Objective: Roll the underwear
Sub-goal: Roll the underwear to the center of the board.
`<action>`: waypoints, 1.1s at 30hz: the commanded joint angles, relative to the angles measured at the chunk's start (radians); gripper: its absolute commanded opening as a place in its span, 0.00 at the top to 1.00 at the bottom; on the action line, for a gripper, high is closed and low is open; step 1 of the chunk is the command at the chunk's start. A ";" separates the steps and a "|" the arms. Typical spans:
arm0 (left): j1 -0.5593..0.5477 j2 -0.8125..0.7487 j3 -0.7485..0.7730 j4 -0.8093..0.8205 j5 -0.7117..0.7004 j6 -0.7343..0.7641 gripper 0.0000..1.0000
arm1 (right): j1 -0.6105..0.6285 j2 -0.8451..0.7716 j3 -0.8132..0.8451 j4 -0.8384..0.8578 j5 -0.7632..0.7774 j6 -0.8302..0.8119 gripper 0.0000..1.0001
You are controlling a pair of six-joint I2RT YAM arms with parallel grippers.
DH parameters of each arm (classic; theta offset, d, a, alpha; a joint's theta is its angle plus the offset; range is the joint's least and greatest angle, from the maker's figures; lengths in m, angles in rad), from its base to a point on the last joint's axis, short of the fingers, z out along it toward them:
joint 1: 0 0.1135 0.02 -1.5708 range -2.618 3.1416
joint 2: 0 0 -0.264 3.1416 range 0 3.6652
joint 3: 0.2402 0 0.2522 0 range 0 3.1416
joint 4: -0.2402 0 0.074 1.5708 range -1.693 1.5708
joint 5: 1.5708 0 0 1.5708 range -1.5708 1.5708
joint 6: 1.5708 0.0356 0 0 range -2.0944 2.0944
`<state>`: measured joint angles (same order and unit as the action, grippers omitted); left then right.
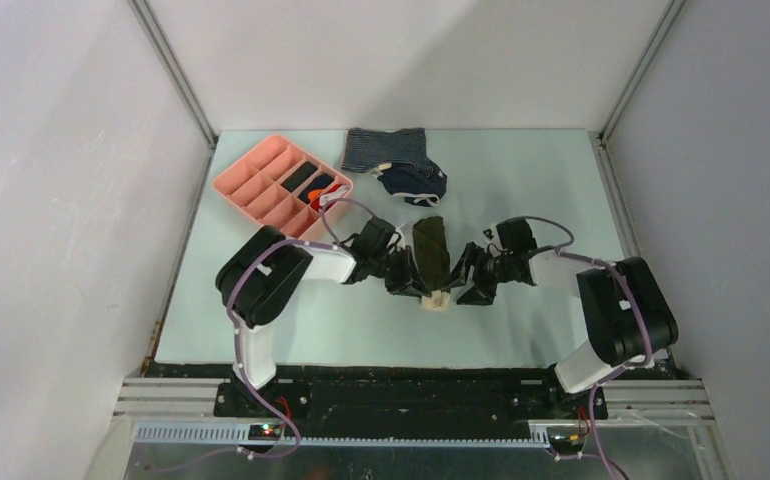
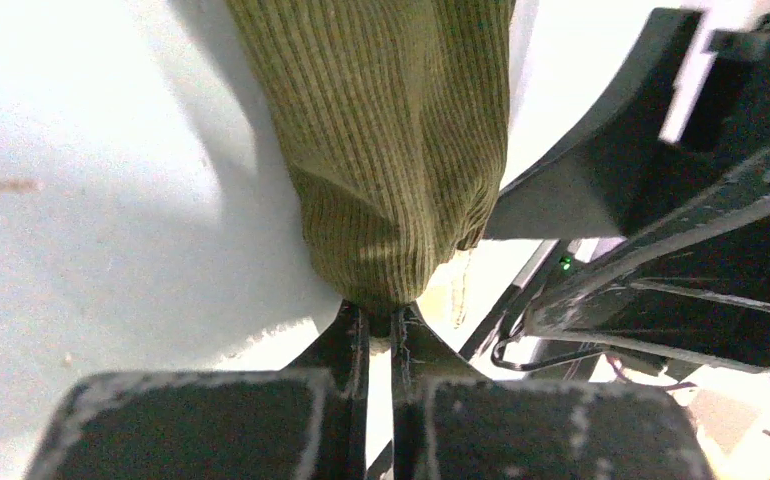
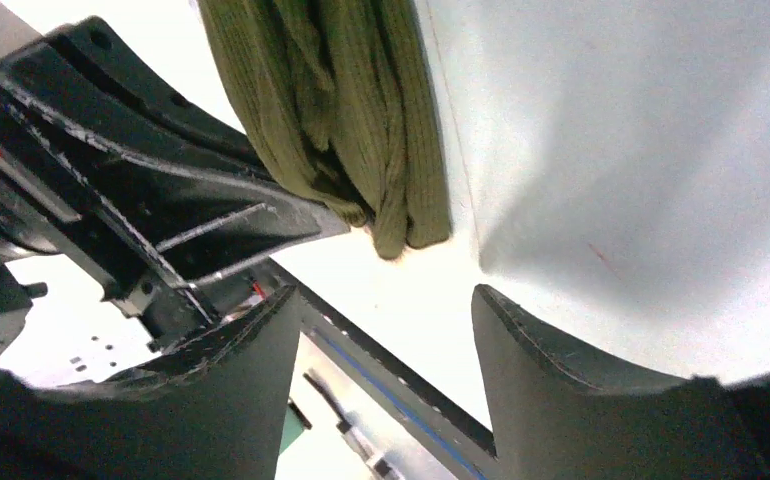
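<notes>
From above, the underwear (image 1: 431, 250) lies as a narrow olive strip at mid-desk (image 1: 521, 330), running away from the arms, between the left fingers (image 1: 404, 272) and the right fingers (image 1: 469, 275); a pink tray (image 1: 261, 185), a striped garment (image 1: 386, 148) and a navy garment (image 1: 413, 183) sit close together at the far side.

From the left wrist, the left fingers (image 2: 353, 338) are clenched on the near end of the ribbed cloth (image 2: 391, 130), pinching it to a bunched point.

From the right wrist, the right fingers (image 3: 541, 350) stand released, apart and grasping nothing; the garment's folded end (image 3: 351, 120) lies beyond their tips, not touching.

The knit looks light, soft and limp, likely to sag or unfold; best pinched across the near end, through all layers.
</notes>
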<state>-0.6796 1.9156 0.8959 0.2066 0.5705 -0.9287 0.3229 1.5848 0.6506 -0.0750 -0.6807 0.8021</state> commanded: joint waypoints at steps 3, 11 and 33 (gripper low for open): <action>0.055 0.074 0.100 -0.332 -0.069 0.275 1.00 | 0.030 -0.194 0.121 -0.321 0.026 -0.629 0.40; 0.060 0.068 0.178 -0.448 0.003 0.359 1.00 | 0.314 -0.619 -0.148 -0.043 0.106 -1.551 0.37; 0.051 0.080 0.177 -0.417 0.189 0.159 1.00 | 0.375 -0.285 -0.289 0.354 0.084 -2.208 0.30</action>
<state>-0.6250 1.9808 1.0863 -0.1913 0.7246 -0.7254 0.6865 1.2594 0.3702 0.2203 -0.5735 -1.2690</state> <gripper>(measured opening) 0.036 0.698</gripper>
